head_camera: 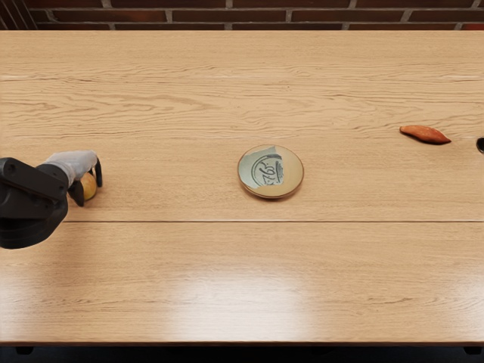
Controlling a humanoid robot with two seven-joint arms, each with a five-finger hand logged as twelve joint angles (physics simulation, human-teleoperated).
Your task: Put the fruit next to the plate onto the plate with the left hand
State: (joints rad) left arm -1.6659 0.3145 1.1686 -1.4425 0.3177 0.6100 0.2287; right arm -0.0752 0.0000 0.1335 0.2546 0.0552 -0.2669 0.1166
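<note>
A small yellow-orange round fruit [89, 187] lies on the wooden table at the far left. My left hand [85, 178] comes in from the left edge and sits over it, dark fingers curled down around the fruit, which is mostly hidden under the hand. A round plate [271, 172] with a dark swirl pattern and a gold rim lies at the table's middle, well to the right of the hand. At the right edge only a small dark tip of the right arm [480, 144] shows.
An elongated orange-red vegetable [425, 134], like a sweet potato, lies near the right edge of the table [242, 272]. A brick wall runs behind the far table edge.
</note>
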